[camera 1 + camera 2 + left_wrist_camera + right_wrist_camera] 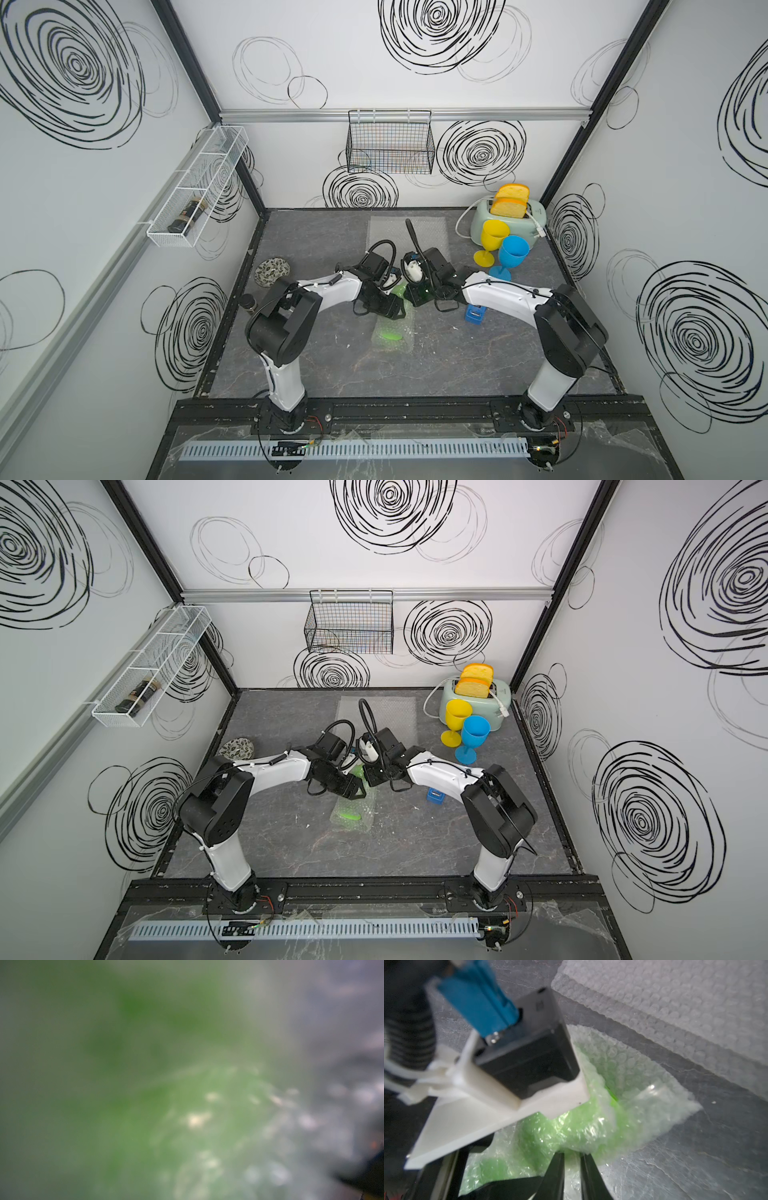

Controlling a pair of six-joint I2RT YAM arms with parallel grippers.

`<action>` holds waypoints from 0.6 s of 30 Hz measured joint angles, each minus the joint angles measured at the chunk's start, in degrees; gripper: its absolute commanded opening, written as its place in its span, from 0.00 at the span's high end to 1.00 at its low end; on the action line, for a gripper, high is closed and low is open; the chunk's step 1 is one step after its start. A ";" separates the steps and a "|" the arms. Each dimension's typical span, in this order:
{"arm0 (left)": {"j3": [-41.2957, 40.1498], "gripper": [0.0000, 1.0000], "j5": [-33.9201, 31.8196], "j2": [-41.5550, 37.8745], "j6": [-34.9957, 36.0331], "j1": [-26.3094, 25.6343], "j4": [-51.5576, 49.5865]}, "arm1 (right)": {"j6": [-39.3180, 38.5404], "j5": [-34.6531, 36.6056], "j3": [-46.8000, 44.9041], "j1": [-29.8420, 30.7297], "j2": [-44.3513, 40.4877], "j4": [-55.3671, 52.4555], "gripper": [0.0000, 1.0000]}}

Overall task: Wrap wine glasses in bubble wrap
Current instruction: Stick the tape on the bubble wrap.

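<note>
In both top views the left gripper [388,309] and right gripper [409,297] meet nose to nose over the green goblet [389,335]. It lies on its side, rolled in bubble wrap [406,344], and its near end sticks out from under the left jaws toward the arm bases. Bare grey marbled table [332,374] lies on that side. Just outside the right jaws stands a blue tape dispenser [475,314]. Farther that way the yellow goblet [493,241] and blue goblet [512,254] stand upright close together, before a toaster [505,226]. Flat sheets [434,232] lie beyond both jaws. A patterned bowl [272,272] and dark jar [248,302] sit well outside the left jaws. The walls are white with black scribbled rings.

The left wrist view is only a green and grey blur, with the lens hard against the wrap. Whether those jaws clamp anything cannot be told.

In the right wrist view the right fingers [554,1176] stand slightly parted, with a fold of wrap between them. The wrapped goblet lies just ahead, and the left gripper's black body lies against it. A strip of table separates it from the sheets.
</note>
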 measured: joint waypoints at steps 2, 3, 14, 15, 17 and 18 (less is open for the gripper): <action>0.02 0.30 -0.09 0.00 -0.02 0.00 0.00 | 0.79 0.96 0.00 0.17 -0.02 0.04 0.74; 0.02 0.30 -0.07 0.00 -0.02 0.02 0.00 | 1.20 1.53 0.00 0.24 -0.02 0.13 0.74; 0.02 0.30 -0.20 0.04 -0.02 0.15 -0.02 | 1.97 2.32 -1.29 0.11 -0.35 2.16 0.63; 0.00 0.30 -0.20 0.04 -0.02 0.15 -0.02 | 1.77 2.14 -1.38 0.00 -0.46 2.14 0.61; 0.02 0.30 -0.17 0.04 -0.02 0.15 0.00 | 1.31 1.60 -1.62 -0.33 -0.79 2.05 0.58; 0.00 0.30 -0.13 0.04 -0.02 0.15 0.00 | 1.09 1.36 -1.86 -0.52 -1.03 2.01 0.57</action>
